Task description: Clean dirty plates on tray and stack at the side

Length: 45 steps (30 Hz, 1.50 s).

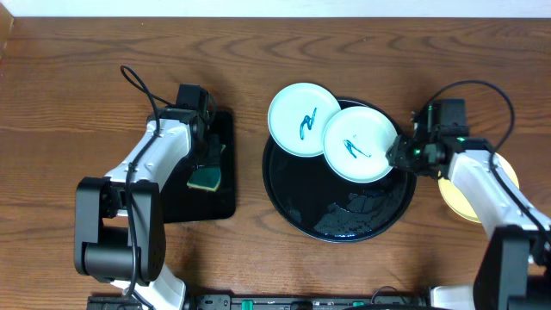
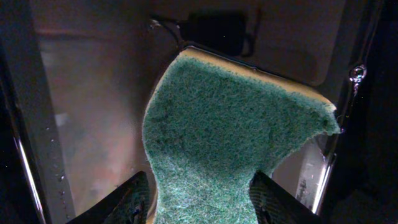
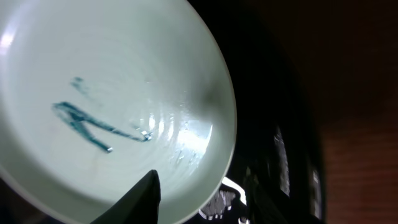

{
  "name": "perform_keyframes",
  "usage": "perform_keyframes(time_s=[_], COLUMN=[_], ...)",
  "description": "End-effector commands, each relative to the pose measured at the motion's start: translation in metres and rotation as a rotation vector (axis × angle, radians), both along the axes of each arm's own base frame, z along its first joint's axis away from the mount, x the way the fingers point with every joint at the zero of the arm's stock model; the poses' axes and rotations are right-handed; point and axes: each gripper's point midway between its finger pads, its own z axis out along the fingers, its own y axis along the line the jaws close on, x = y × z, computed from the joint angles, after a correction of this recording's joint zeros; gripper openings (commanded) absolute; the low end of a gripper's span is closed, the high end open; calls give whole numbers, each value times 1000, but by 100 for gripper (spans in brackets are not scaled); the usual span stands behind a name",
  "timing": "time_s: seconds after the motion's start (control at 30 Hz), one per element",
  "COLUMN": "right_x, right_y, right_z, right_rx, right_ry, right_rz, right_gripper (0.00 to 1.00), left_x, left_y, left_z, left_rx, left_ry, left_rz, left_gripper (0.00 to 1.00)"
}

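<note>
The round black tray sits at the table's centre. Two mint-white plates with teal scribbles lie at its far side. The left one hangs over the tray's rim. The right one overlaps it. My right gripper is closing on the right plate's rim. In the right wrist view that plate fills the frame, its edge between my fingers over the tray. A pale yellow plate lies on the table under my right arm. My left gripper is part open around a green sponge.
A rectangular black tray lies left of the round tray, under the sponge and my left gripper. The near half of the round tray looks wet and holds no plate. Cables loop behind both arms.
</note>
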Motion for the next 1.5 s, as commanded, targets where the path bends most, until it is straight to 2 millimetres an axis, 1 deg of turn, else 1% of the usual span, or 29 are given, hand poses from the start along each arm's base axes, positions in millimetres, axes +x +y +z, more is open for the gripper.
perform_keyframes(time_s=[0.0,0.03,0.07,0.1,0.2,0.23,0.4,0.57,0.63,0.77,0.9,1.0,1.1,1.17,1.2,1.27,1.37,1.47], right_x=[3,3,3,2,-2,-4,-18,-47,-61,-80,-94,-94,-88,-83,-80,-75,-68,-65], right_y=[5,7,9,11,14,14,19,21,25,28,28,28,28,29,29,30,31,31], right_z=[-14,-18,-23,-26,-33,-35,-39,-43,-42,-41,-40,-40,-41,-41,-42,-42,-42,-42], right_rx=[-18,-14,-12,-12,-15,-15,-19,-24,-8,2,-3,-3,-1,1,1,3,4,6], right_ry=[26,38,49,59,86,96,154,272,326,404,460,461,434,414,402,382,353,338], right_rz=[11,6,5,7,17,20,35,49,60,70,72,72,72,73,73,73,75,75], right_gripper=[36,33,26,22,5,1,1,1,1,1,1,2,22,26,25,20,2,1], left_x=[-5,-5,-5,-5,-5,-5,-5,-5,-5,-5,-5,-5,-5,-5,-5,-5,-5,-5], left_y=[2,2,2,2,2,2,2,2,2,2,2,2,2,2,2,2,2,2], left_z=[-6,-6,-6,-6,-6,-6,-6,-6,-6,-6,-6,-6,-6,-6,-6,-6,-6,-6], left_rx=[4,4,4,4,4,4,4,4,4,4,4,4,4,4,4,4,4,4], left_ry=[27,27,27,27,27,27,27,27,27,27,27,27,27,27,27,27,27,28], left_rz=[6,6,6,6,6,6,6,6,6,6,6,6,6,6,6,6,6,6], left_gripper=[54,55,55,55,55,54,55,54,55,55,54,55,55,54,54,55,54,55])
